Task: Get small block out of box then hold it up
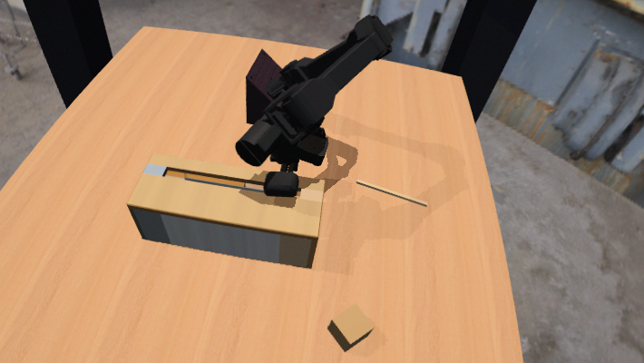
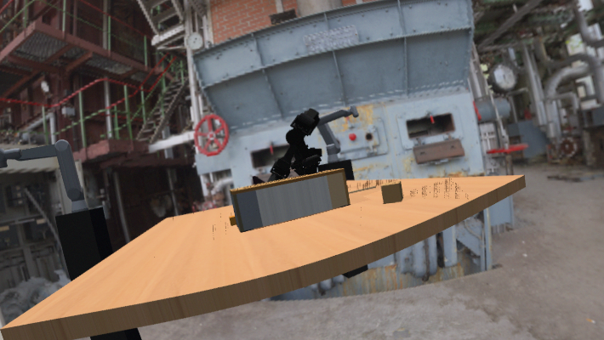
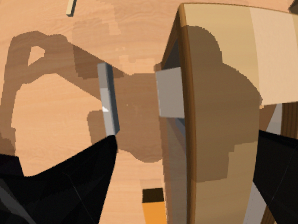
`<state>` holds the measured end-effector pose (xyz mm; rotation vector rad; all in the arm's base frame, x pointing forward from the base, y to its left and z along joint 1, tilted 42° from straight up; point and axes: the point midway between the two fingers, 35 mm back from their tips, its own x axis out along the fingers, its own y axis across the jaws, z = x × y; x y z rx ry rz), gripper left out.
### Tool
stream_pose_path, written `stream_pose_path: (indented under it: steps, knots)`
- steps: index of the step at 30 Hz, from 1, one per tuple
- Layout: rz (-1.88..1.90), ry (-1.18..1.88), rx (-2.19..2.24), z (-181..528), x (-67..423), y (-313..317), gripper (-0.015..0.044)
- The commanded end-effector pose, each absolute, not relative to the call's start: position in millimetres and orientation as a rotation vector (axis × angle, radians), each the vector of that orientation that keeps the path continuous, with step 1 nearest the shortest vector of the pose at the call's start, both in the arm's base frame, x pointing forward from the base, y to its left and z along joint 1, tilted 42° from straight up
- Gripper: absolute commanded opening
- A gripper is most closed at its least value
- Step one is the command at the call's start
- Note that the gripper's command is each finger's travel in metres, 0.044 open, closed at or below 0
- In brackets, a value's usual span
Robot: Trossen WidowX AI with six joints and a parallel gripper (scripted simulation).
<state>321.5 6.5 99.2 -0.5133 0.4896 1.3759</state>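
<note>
The wooden box (image 1: 218, 201) (image 2: 293, 197) (image 3: 220, 129) lies across the middle of the table (image 1: 113, 295), its grey clear front towards the top camera. A long slot runs along its back top edge and shows an orange strip (image 1: 204, 177) inside. In the wrist view a small light grey piece (image 3: 172, 92) sits at the box's back edge; I cannot tell for sure that it is the block. My gripper (image 1: 283, 176) (image 2: 281, 172) (image 3: 172, 136) is open and empty. It points down over the right part of the slot, one finger on the box top and the other behind the box.
A tan cube (image 1: 351, 326) (image 2: 391, 192) lies on the table in front and to the right of the box. A thin stick (image 1: 392, 192) lies to the right of the box. A short grey bar (image 3: 107, 103) lies behind the box. The arm's dark base (image 1: 260, 79) stands at the back.
</note>
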Motion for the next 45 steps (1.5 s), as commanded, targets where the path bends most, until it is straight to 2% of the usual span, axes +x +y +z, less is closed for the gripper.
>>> stream_pose_path:
  steps: [1, 45]
  knots:
    - [1.383, 0.470, -0.516, 101.5, 323.3, 12.1, 0.0400]
    - [1.383, 0.470, -0.516, 101.6, 325.1, 11.9, 0.0400]
